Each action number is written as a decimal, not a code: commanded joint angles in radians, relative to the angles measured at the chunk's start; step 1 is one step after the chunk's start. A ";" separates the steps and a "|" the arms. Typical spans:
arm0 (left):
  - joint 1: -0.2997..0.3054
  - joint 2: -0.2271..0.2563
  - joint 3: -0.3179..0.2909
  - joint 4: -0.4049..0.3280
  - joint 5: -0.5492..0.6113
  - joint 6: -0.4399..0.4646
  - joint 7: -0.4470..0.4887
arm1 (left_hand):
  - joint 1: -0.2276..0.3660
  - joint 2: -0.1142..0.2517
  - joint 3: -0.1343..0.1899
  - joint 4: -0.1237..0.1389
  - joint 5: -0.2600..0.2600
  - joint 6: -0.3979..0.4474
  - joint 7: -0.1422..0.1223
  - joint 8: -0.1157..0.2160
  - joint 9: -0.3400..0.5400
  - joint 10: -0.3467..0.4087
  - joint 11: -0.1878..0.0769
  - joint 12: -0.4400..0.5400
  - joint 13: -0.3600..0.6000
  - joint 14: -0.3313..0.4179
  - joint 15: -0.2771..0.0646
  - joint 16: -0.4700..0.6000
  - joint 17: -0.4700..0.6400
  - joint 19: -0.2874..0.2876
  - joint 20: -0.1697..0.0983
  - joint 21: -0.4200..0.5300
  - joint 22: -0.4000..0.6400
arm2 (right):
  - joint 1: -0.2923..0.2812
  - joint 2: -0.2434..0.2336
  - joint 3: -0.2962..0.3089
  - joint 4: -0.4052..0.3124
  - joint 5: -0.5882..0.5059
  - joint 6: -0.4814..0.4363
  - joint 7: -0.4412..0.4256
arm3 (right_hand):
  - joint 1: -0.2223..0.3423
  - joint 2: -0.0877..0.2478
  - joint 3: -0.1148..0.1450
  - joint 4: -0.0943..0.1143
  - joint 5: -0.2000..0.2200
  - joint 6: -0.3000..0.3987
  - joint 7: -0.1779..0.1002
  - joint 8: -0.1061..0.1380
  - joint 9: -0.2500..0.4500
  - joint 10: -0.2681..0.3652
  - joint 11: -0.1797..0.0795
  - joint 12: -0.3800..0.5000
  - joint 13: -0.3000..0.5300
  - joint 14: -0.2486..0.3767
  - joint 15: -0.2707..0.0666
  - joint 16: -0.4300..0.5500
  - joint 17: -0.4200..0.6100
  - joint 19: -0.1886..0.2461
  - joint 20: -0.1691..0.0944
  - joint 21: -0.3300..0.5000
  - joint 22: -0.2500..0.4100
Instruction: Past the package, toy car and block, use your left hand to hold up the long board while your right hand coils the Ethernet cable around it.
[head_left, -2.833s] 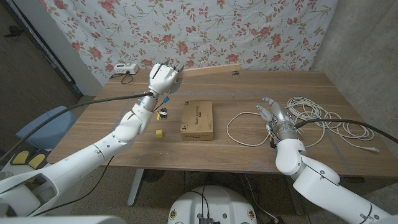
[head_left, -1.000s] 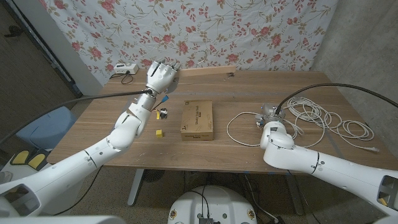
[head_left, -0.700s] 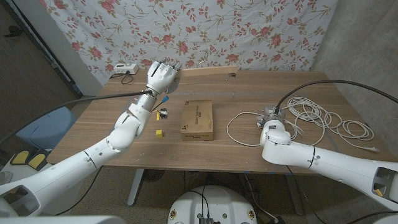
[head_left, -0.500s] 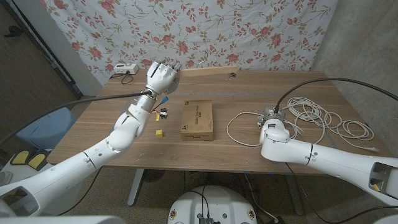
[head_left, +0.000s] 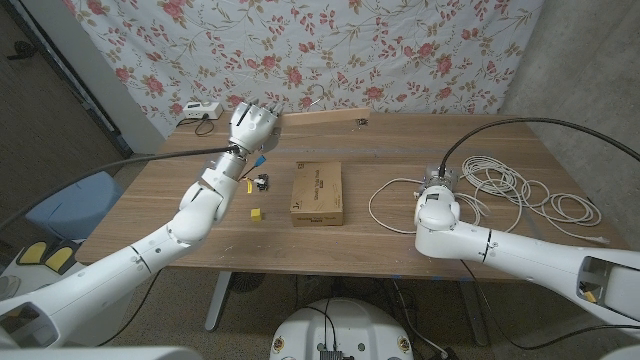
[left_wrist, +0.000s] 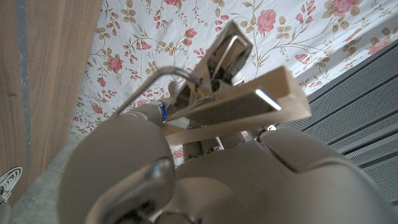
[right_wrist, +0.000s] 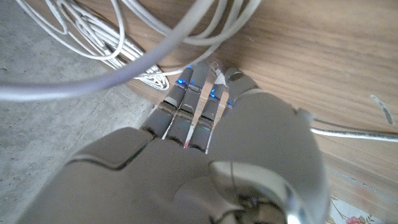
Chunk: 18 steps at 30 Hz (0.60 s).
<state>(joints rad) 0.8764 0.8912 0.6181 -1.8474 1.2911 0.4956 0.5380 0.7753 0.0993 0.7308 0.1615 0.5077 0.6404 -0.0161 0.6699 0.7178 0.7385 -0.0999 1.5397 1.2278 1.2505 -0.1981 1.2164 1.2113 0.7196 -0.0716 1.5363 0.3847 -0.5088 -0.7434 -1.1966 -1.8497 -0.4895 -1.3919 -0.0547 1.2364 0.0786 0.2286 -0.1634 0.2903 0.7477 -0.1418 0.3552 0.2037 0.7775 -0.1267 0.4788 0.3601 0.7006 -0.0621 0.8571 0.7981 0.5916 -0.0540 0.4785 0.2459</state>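
Left hand (head_left: 252, 123) gripping long board (head_left: 325, 116) at table's far edge; right hand (head_left: 437, 190) among Ethernet cable (head_left: 520, 190) loops, grip indiscernible.

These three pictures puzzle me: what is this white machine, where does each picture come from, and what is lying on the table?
It is a robot with two white arms, each ending in a hand with fingers. The wide picture comes from a camera on its head, looking down at a wooden table. The other two come from cameras on its wrists, looking along the palm sides of its hands.

The left hand grips one end of a long board at the far edge; the left wrist picture shows that board up close. The right hand is down among the loops of a white Ethernet cable; its fingers are curled there, but I cannot tell whether they hold the cable.

A brown package, a small toy car and a yellow block also lie on the table.
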 joint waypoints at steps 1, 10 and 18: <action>-0.020 -0.008 0.004 0.028 -0.026 -0.013 0.001 | -0.050 0.055 0.009 -0.002 0.001 0.001 0.005 0.009 -0.001 0.000 -0.004 0.005 0.004 0.007 0.004 0.000 -0.004 -0.003 -0.023 0.007 -0.003 | -0.017 0.025 0.012 0.078 -0.004 0.050 -0.035 | 0.093 0.020 -0.015 0.002 -0.002 0.274 0.022 0.071 0.050 0.151 0.001 0.124 0.087 0.127 -0.168 0.094 0.149 0.039 -0.009 0.082 0.024; -0.054 -0.021 0.026 0.052 -0.027 -0.032 -0.005 | -0.051 0.056 0.010 -0.003 -0.001 0.000 0.006 0.012 -0.005 0.000 -0.003 0.006 0.003 0.005 0.005 0.002 0.002 -0.005 -0.022 0.009 -0.005 | -0.178 0.055 0.187 0.080 0.010 0.163 -0.336 | 0.112 0.027 -0.035 0.017 -0.010 0.280 0.032 0.089 0.069 0.207 0.005 0.154 0.102 0.207 -0.166 0.144 0.245 0.032 -0.020 0.137 0.043; -0.073 -0.031 0.043 0.063 -0.029 -0.044 -0.009 | -0.053 0.057 0.010 -0.003 -0.003 -0.003 0.005 0.014 -0.010 0.000 -0.002 0.003 -0.002 0.004 0.005 0.001 0.002 -0.004 -0.021 0.008 -0.012 | -0.341 0.136 0.369 0.128 -0.006 0.341 -0.696 | 0.114 0.028 -0.046 0.025 -0.008 0.279 0.047 0.104 0.096 0.224 0.005 0.168 0.121 0.218 -0.166 0.124 0.258 0.015 -0.027 0.161 0.051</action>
<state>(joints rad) 0.8306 0.8731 0.6394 -1.8029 1.2674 0.4741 0.5340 0.7751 0.0992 0.7350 0.1574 0.5077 0.6352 -0.0143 0.6737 0.7085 0.7385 -0.0999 1.5397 1.2265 1.2541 -0.1945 1.2162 1.2092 0.7196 -0.0716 1.5362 0.3754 -0.6282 -0.7010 -1.0745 -1.7792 -0.4827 -1.2286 -0.3566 1.3507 0.0991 0.1888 -0.1396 0.2787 1.0242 -0.1004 0.4560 0.2910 0.8713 -0.1212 0.5634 0.3859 0.9076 -0.1219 0.9875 1.0537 0.6102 -0.0584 0.6297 0.2919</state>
